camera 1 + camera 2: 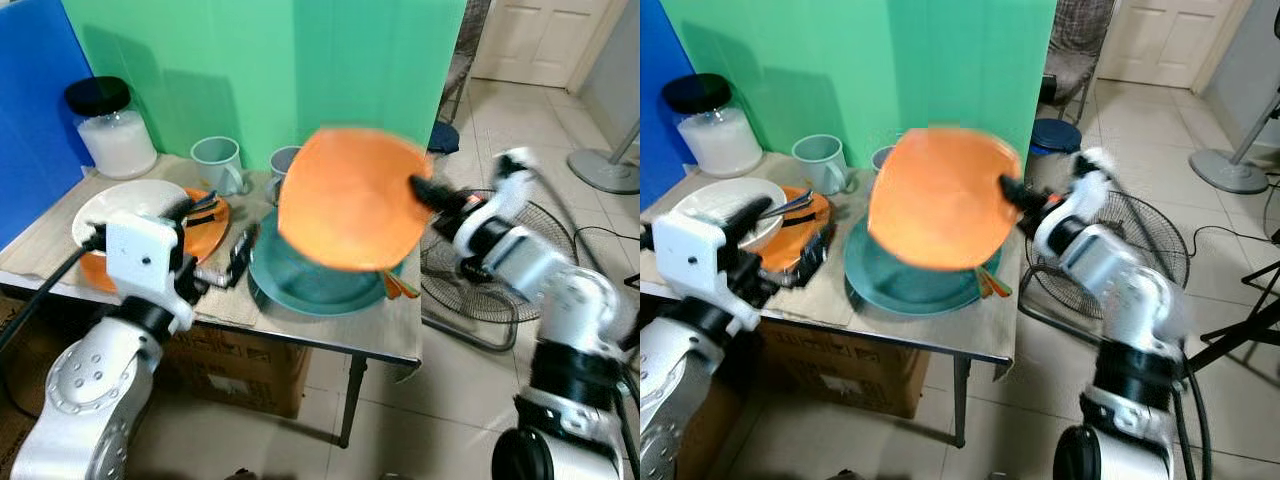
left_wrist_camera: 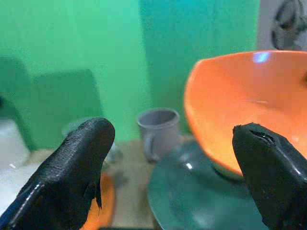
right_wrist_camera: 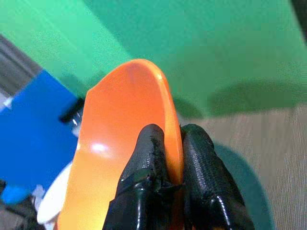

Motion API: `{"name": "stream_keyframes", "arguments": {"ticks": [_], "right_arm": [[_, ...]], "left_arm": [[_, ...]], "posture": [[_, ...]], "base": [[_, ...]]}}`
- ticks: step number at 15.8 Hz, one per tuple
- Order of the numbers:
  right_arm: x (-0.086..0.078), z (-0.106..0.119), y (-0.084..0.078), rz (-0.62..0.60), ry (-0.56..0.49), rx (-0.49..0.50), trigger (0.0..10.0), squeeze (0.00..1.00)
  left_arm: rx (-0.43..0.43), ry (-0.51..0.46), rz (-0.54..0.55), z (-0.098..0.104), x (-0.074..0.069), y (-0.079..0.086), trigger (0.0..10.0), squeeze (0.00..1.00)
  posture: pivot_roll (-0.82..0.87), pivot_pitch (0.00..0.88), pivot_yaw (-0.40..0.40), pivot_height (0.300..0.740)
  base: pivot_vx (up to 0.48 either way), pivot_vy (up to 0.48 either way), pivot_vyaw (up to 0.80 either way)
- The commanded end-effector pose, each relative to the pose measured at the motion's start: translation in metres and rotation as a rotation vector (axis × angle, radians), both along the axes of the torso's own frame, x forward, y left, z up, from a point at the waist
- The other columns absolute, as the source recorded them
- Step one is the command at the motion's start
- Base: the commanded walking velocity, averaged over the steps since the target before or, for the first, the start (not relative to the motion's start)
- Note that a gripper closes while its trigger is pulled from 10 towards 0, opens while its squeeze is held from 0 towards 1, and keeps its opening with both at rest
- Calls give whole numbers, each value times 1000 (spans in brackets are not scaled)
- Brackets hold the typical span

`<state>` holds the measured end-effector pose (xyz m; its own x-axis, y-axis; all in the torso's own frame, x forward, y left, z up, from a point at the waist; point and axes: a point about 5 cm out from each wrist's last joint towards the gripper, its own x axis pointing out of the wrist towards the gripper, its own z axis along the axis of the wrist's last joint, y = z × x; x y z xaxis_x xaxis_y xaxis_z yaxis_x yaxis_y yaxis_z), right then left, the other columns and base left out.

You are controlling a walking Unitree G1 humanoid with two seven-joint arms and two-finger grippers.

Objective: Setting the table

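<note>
The left gripper [image 2: 168, 177] hovers low over the near table [image 1: 330, 335] edge, fingers spread and empty. Beyond it, the right gripper [image 3: 175, 158] pinches the rim of a tilted orange bowl [image 1: 350, 198] above the teal dishes [image 1: 310, 285], near the table's right edge.

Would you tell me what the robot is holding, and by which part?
The right gripper pinches the orange bowl by its rim; the left gripper holds nothing.

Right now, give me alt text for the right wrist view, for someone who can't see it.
The right gripper has its black jaws shut on the rim of a tilted orange bowl, held on edge before a green backdrop. A blue panel stands behind it.
</note>
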<state>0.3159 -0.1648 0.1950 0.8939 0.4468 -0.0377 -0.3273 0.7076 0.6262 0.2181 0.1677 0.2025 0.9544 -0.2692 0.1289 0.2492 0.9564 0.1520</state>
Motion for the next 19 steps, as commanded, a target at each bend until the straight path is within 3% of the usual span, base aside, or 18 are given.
{"name": "stream_keyframes", "arguments": {"ticks": [1, 4, 6, 9, 12, 19], "right_arm": [[-6, 12, -7, -44, -72, -6, 10000, 0], [-17, 14, -25, -218, -125, -106, 10000, 0], [-25, 18, -32, -293, -150, -52, 10000, 0], [-31, 18, -35, -339, -149, -78, 10000, 0], [-34, 17, -35, -390, -182, -164, 10000, 0], [-30, 13, -42, -421, -166, -140, 10000, 0]], "left_arm": [[5, -39, 37, 5, 0, -2, 10000, 0], [68, -72, 58, 3, 6, -11, 10000, 0], [53, -92, 81, 5, 11, -15, 10000, 0], [76, -100, 85, 3, 14, -19, 10000, 0], [82, -100, 98, 0, 17, -21, 10000, 0], [88, -72, 111, -8, 17, -23, 10000, 0]], "posture": [[-72, 0, 13, 740], [-80, 0, 25, 740], [-90, 0, 42, 740], [-98, 0, 52, 740], [-104, 0, 55, 740], [-99, 0, 45, 740]], "base": [[0, 0, 0], [0, 0, -533], [0, 0, -800], [0, 0, -788], [0, 0, -756], [0, 0, -756]]}}
